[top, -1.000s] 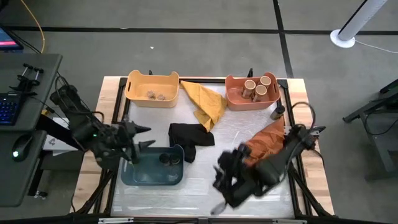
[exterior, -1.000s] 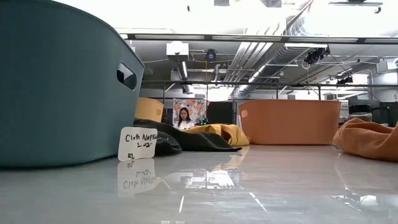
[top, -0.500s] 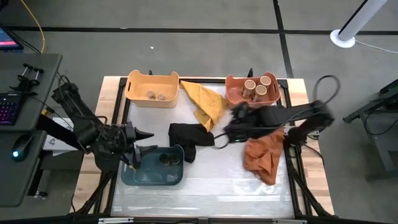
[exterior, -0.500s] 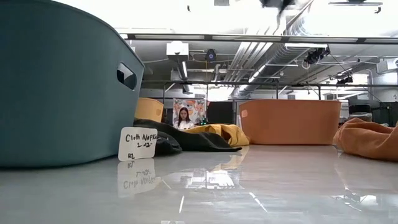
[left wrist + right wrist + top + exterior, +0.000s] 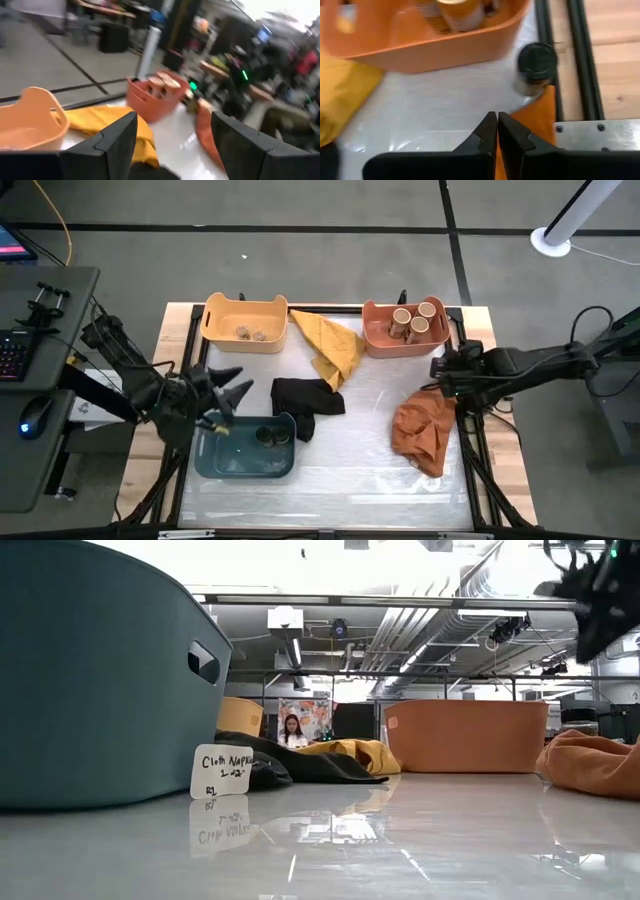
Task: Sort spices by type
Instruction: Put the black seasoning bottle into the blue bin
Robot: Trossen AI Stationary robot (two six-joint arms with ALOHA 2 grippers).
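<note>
Tan-lidded spice jars (image 5: 412,320) stand in the salmon bin (image 5: 378,340). Brown lumps (image 5: 250,333) lie in the yellow bin (image 5: 222,330), and dark-lidded jars (image 5: 270,436) sit in the blue bin (image 5: 235,460). One more dark-lidded jar (image 5: 536,67) stands on the table beside the salmon bin, at the orange cloth's far edge. My right gripper (image 5: 497,122) is shut and empty, just short of that jar at the far right (image 5: 438,369). My left gripper (image 5: 172,135) hangs open and empty over the blue bin's far left corner (image 5: 228,390).
A yellow cloth (image 5: 330,345) lies between the two far bins, a black cloth (image 5: 305,398) lies mid-table and an orange cloth (image 5: 420,428) is heaped at the right. A small "Cloth Napkin" label card (image 5: 221,770) stands by the blue bin. Black rails (image 5: 577,55) frame the table.
My right gripper has swung from the near middle of the table up and across to the far right, beside the salmon bin. The orange cloth now lies uncovered in a heap. My left gripper has drawn back a little toward the far edge from over the blue bin.
</note>
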